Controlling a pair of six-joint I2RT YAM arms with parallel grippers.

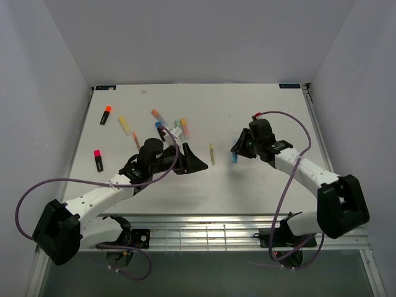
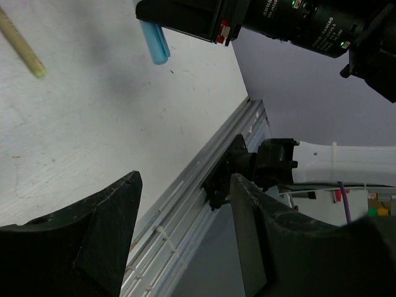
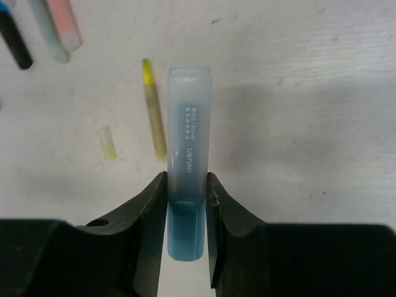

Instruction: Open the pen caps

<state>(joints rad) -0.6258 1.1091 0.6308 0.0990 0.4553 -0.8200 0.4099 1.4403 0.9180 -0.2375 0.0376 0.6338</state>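
My right gripper [image 3: 187,185] is shut on a pale blue highlighter [image 3: 189,124] and holds it above the table. Its darker blue cap [image 3: 185,232] sticks out clear of the fingers, still on the pen; the body points away from the wrist. In the top view the right gripper [image 1: 237,153] holds it right of centre, with the blue end [image 1: 234,158] showing below. My left gripper [image 1: 197,162] is open and empty, pointing right toward it. In the left wrist view, the left gripper [image 2: 185,179] gapes wide and the blue pen [image 2: 154,42] hangs at the top.
A thin yellow pen [image 1: 211,153] lies between the grippers, also in the right wrist view [image 3: 154,111], with a small clear-yellow cap [image 3: 108,143] beside it. Several markers [image 1: 170,127] lie behind the left arm. Orange-black [image 1: 106,115], yellow [image 1: 125,125] and pink-black [image 1: 98,159] markers lie at left.
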